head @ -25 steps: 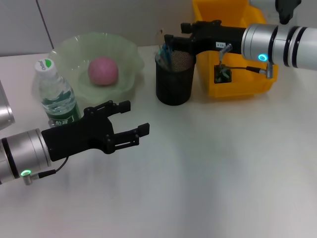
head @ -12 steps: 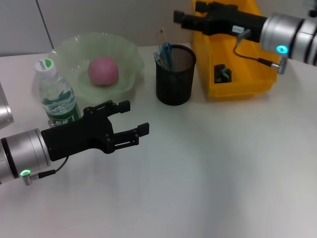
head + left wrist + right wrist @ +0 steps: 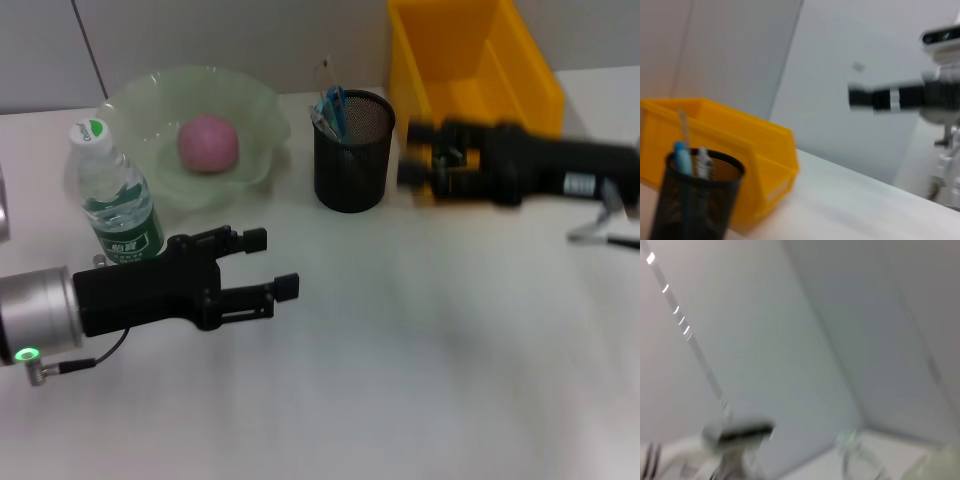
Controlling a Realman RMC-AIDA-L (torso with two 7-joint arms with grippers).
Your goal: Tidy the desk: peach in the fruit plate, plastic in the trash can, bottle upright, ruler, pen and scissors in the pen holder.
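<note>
Even bright light, wrist views blurred

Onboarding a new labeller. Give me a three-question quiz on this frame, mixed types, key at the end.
1. True or false: the peach lies in the fruit plate.
2. The bottle is: A) lying down B) upright C) in the yellow bin.
3. Which gripper hovers open over the table in front of the bottle?

Key: 1 true. 2 B. 3 the left gripper; the right gripper is by the yellow bin, past the pen holder.
</note>
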